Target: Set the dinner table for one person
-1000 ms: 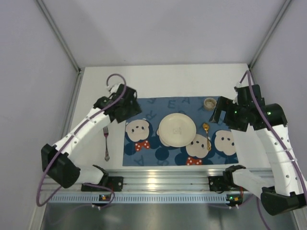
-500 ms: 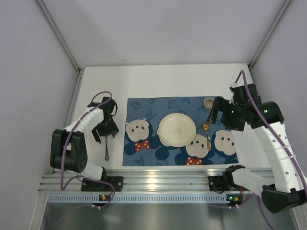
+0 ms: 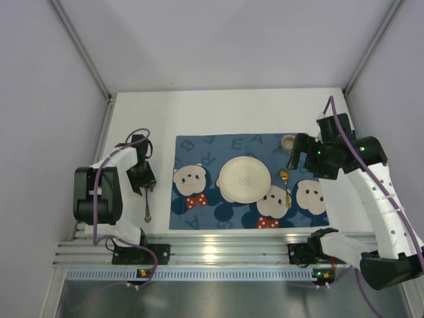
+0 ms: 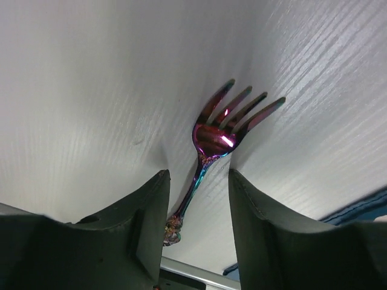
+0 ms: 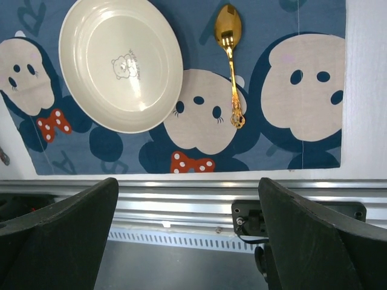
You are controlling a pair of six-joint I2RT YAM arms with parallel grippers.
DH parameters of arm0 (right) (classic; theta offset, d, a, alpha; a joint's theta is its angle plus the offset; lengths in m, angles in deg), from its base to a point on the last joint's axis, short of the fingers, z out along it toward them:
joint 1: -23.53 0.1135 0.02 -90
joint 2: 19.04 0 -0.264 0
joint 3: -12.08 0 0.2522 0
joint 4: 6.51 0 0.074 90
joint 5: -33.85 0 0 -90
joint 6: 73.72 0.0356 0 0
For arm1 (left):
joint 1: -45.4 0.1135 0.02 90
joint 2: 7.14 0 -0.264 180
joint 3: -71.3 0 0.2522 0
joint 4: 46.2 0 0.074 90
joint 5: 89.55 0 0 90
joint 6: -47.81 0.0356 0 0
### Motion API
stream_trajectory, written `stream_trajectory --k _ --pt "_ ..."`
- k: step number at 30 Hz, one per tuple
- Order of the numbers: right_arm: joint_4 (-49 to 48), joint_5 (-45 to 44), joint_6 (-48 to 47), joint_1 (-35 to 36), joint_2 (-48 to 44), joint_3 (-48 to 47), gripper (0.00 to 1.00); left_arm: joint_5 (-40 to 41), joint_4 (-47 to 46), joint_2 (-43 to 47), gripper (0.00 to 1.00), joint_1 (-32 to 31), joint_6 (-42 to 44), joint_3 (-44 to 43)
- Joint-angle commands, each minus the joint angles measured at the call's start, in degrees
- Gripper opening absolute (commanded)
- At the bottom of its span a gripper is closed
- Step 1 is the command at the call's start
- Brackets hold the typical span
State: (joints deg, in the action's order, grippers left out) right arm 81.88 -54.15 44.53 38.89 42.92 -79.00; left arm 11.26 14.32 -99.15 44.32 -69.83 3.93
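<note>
The dinner table (image 3: 218, 112), a plain white matte rectangular top with a faint linear grain, is extending beyond the placemat (image 3: 212, 146) on every side. Pale grey wall panels (image 3: 218, 40) are enclosing it left of, right of and beyond the placemat. A ribbed aluminium rail (image 3: 218, 252) is running just past the placemat's near edge. The placemat, a blue rectangular cloth printed with cartoon faces and letters, is lying flat. A round, glossy cream plate (image 3: 245, 179) is resting at the placemat's centre.

The right gripper (image 5: 188, 181) is hovering above the placemat's right part, its dark fingers spread wide and gripping nothing. The left gripper (image 4: 198, 175) is sitting left of the placemat, its fingers parted and straddling the handle of an iridescent metal fork (image 4: 214, 136). The fork is lying on the bare table just beside the placemat's left edge.

A gold spoon (image 5: 230, 57) is lying on the placemat's right half. A small round cup (image 3: 289, 142) is standing at the placemat's far edge, toward its right corner.
</note>
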Motion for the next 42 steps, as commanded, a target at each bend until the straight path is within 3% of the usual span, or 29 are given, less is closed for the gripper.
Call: stream_trajectory --k 1,7,11,14,18,24,27,33,37,42 --pt "-0.19 -1.74 0.49 0.73 0.62 -0.2 1.0 -2.54 -2.99 -1.76 0.48 3.01 4.17 -0.18" --pt "-0.28 -4.11 1.02 0.38 2.29 -1.16 1.0 -3.51 -2.56 -6.85 0.41 3.89 5.4 -0.88" --pt "-0.54 -4.81 1.37 -0.06 3.26 -1.26 1.0 -0.35 -1.94 -10.12 0.19 3.98 5.4 -2.47" --pt "-0.98 -5.34 1.37 -0.41 3.88 -0.82 1.0 0.88 -2.64 -10.82 0.16 4.07 4.61 -3.0" --pt "-1.24 -5.69 1.02 -0.59 5.02 -0.9 1.0 0.53 -4.57 -13.63 0.01 4.07 4.43 -3.7" --pt "-1.15 -6.13 0.23 -0.76 5.19 -2.66 1.0 2.63 -3.18 -8.74 0.0 3.63 5.49 -5.8" --pt "-1.33 -6.48 -0.21 -0.76 5.02 -2.23 1.0 4.92 1.04 -3.9 0.0 1.27 6.54 -11.84" --pt "-2.21 -6.92 -1.27 -1.12 4.93 -1.17 1.0 3.53 6.32 0.25 0.0 -11.82 8.04 -22.93" --pt "-2.3 -7.1 -1.88 -1.29 4.67 -1.61 1.0 -3.06 3.71 0.25 0.0 -20.77 5.49 -24.27" --pt "-2.21 -7.1 -2.32 -1.38 3.88 -1.17 1.0 -3.87 -2.02 -4.66 0.0 -28.88 3.03 -23.13"
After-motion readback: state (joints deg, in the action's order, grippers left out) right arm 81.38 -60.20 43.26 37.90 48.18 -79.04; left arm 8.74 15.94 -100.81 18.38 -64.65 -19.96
